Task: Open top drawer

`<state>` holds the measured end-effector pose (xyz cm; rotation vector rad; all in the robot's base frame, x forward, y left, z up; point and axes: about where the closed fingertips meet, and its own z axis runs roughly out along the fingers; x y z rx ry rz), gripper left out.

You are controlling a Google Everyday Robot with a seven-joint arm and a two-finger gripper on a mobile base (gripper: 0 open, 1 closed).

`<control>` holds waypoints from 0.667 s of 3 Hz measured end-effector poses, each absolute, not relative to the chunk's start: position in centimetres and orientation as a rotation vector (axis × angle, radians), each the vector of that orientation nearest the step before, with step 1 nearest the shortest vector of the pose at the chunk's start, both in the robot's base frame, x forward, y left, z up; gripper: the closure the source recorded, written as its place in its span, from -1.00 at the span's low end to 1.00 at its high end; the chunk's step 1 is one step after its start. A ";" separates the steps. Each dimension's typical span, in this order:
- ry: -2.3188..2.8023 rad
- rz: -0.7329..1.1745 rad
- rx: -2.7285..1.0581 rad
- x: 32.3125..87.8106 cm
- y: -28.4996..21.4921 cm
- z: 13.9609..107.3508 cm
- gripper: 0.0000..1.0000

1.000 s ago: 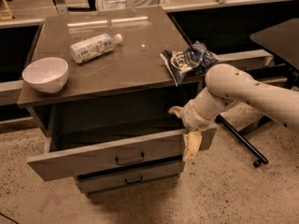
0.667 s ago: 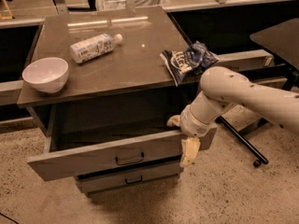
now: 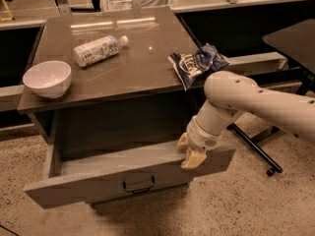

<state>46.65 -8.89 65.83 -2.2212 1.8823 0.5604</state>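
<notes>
The top drawer (image 3: 98, 178) of the grey-brown cabinet stands pulled out toward the camera, its flat front carrying a small black bar handle (image 3: 139, 184) at the centre and its pale inside (image 3: 118, 156) showing. My gripper (image 3: 189, 154) hangs from the white arm (image 3: 246, 100) at the right end of the drawer's front edge, its cream fingers against the top of the front panel. The lower drawers are mostly hidden under the open one.
On the cabinet top (image 3: 142, 58) sit a white bowl (image 3: 47, 77) at the left, a lying plastic bottle (image 3: 98, 48) and a blue chip bag (image 3: 197, 63) at the right edge. A black table (image 3: 293, 41) and a chair base (image 3: 261, 156) stand to the right. Speckled floor lies in front.
The view has stayed the same. My gripper has moved toward the camera with the drawer front's right end. The drawer is pulled out further.
</notes>
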 end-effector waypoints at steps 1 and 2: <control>1.899 0.522 -2.215 46.2 -9.2 67.1 0.24; 1.906 0.394 -2.246 46.5 -9.2 71.5 0.20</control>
